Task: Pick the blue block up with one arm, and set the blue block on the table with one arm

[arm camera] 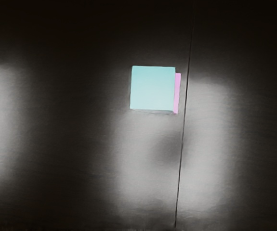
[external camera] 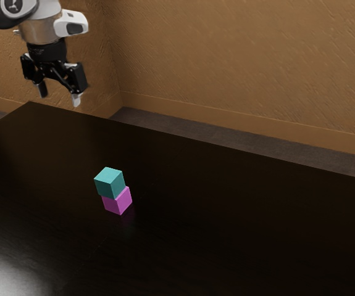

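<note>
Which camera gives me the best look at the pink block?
The exterior view: two side faces of the pink block show beneath the blue block. From above, the wrist view catches a thin strip.

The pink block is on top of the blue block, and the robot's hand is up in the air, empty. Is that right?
Not quite. The exterior view shows the blue block on top of the pink block. The hand is up in the air, empty, as you said.
</note>
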Controlling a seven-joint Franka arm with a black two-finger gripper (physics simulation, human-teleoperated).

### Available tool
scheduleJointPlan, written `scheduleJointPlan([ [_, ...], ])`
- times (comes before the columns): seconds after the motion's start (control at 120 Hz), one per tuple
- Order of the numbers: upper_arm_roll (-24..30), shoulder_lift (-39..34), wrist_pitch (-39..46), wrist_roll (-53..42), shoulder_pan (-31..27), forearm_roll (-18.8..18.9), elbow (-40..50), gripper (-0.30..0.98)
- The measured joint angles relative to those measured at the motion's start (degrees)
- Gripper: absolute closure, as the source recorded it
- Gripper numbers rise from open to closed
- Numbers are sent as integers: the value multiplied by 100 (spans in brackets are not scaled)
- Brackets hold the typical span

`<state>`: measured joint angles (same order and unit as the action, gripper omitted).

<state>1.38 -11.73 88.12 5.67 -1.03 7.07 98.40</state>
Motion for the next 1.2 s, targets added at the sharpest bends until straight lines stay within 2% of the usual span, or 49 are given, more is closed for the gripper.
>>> scheduleJointPlan([
  [0.233, -11, 8, 88, 464, -217, 172, 49, 0],
  [0.4, 25, 454, 343, 749, -315, 93, 178, 0],
  [0.625, 22, 565, 1601, 1213, -364, -99, 1357, 0],
  [0.825, 20, 748, 2436, 1502, -381, -200, 1701, 0],
  [1.2, 23, 1528, 3507, 797, -402, -121, 1807, 0],
])
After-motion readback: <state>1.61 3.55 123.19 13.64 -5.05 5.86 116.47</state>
